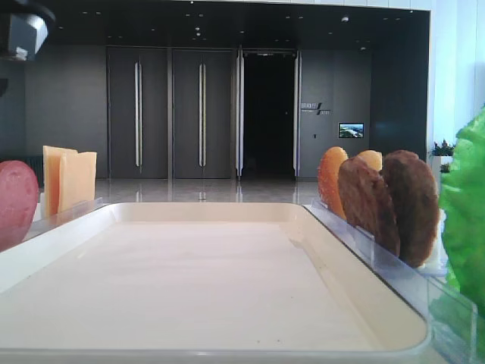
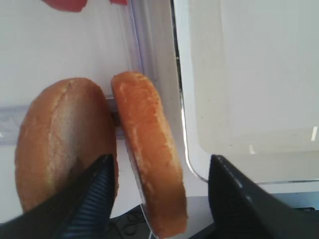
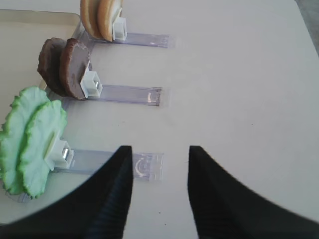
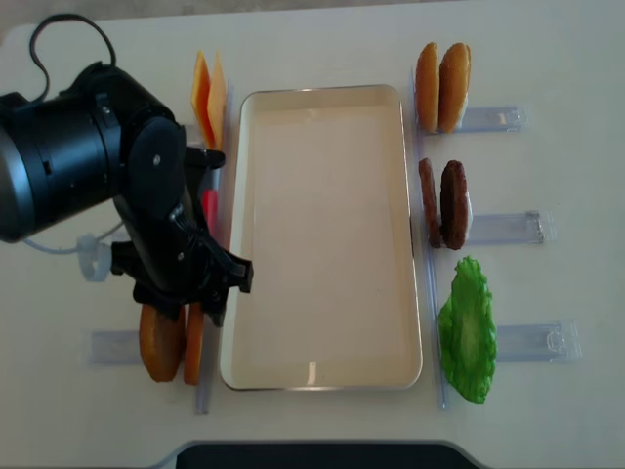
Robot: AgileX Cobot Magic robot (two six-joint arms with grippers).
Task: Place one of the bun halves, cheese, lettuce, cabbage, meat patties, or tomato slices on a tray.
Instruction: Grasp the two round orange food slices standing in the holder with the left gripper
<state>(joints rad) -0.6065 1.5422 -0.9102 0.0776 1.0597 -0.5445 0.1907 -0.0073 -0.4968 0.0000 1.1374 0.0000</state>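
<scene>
Currently your left gripper point(image 2: 159, 199) stands wide astride a bun half point(image 2: 149, 149), tray point(image 4: 322, 234) just beside on the pale tabletop point(image 4: 547, 59), dark-panelled hall behind.

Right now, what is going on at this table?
The left hand hangs open over the two bun halves racked left of the tray, its fingers straddling the nearer one without gripping it. The tray holds nothing yet. The right hand is open above bare table, near the lettuce and meat patties.
</scene>
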